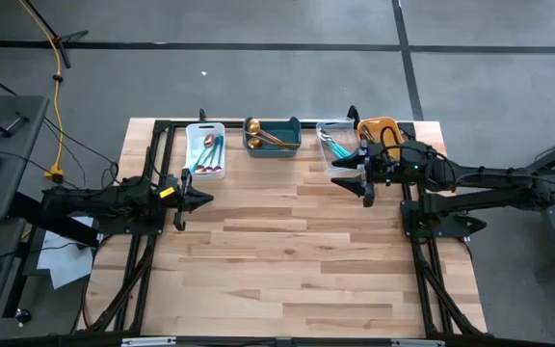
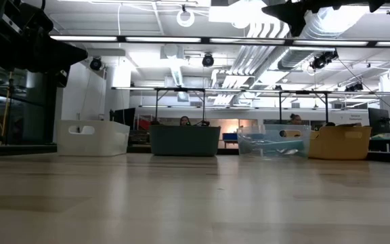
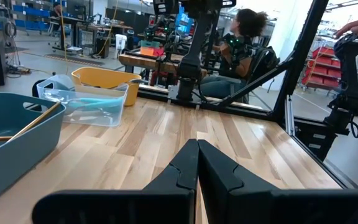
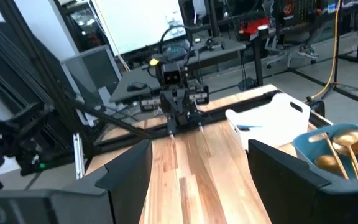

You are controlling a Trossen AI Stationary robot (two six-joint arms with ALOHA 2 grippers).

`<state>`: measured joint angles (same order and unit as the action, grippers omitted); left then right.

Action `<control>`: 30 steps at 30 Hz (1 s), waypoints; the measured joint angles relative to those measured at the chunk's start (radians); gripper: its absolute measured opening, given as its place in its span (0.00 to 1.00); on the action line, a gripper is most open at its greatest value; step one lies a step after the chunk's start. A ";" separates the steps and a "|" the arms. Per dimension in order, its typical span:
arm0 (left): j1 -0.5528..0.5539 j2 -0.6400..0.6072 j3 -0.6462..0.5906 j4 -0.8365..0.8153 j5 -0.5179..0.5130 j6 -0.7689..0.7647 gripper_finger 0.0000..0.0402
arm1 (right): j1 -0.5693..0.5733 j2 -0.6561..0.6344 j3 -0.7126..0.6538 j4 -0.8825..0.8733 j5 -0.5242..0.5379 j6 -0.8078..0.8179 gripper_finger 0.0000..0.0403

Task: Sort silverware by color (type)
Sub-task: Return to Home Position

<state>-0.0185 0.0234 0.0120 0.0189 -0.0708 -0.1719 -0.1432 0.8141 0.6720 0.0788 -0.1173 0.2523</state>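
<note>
Gold spoons lie in teal bin; teal-handled spoons in white bin; light blue spoons in clear bin.

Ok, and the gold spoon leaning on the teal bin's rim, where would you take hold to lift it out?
The handle, near its free end. The gold spoon lies slanted in the teal bin, its thin handle leaning up past the rim. Come straight down from above and close across that raised end; the bin's walls block any sideways approach.
</note>
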 joint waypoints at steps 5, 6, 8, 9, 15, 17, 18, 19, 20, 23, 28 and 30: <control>0.000 0.000 0.000 0.000 0.000 0.000 0.00 | 0.000 -0.049 0.000 -0.099 -0.001 -0.012 0.64; 0.000 0.000 0.000 0.000 0.000 0.000 0.00 | 0.000 -0.058 0.000 -0.117 -0.001 -0.018 0.64; 0.000 0.000 0.000 0.000 0.000 0.000 0.00 | 0.000 -0.070 0.000 -0.168 -0.004 -0.018 0.64; 0.000 0.000 0.000 0.000 0.000 0.000 0.00 | 0.000 -0.075 0.000 -0.199 -0.004 -0.018 0.64; 0.000 0.000 0.000 0.000 0.000 0.000 0.00 | 0.000 -0.116 0.000 -0.397 -0.004 -0.018 0.64; 0.000 0.000 0.000 0.000 0.000 0.000 0.00 | 0.000 -0.131 0.000 -0.458 -0.004 -0.018 0.64; 0.000 0.000 0.000 0.000 0.000 0.000 0.00 | 0.000 -0.137 0.000 -0.479 -0.004 -0.018 0.64; 0.000 0.000 0.000 0.000 0.000 0.000 0.00 | 0.000 -0.143 0.000 -0.494 -0.010 -0.018 0.64; 0.000 0.000 0.000 0.000 0.000 0.000 0.00 | 0.000 -0.149 0.000 -0.500 -0.018 -0.018 0.64; 0.000 0.000 0.000 0.000 0.000 0.000 0.00 | 0.000 -0.175 -0.016 -0.457 -0.047 -0.039 0.64; 0.000 0.000 0.000 0.000 0.000 0.000 0.00 | 0.000 -0.275 -0.264 0.063 -0.076 -0.188 0.64; 0.000 0.000 0.000 0.000 0.000 0.000 0.00 | 0.000 -0.303 -0.376 0.259 -0.076 -0.238 0.64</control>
<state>-0.0185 0.0235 0.0120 0.0190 -0.0708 -0.1722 -0.1429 0.5111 0.2955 0.3378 -0.1930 0.0145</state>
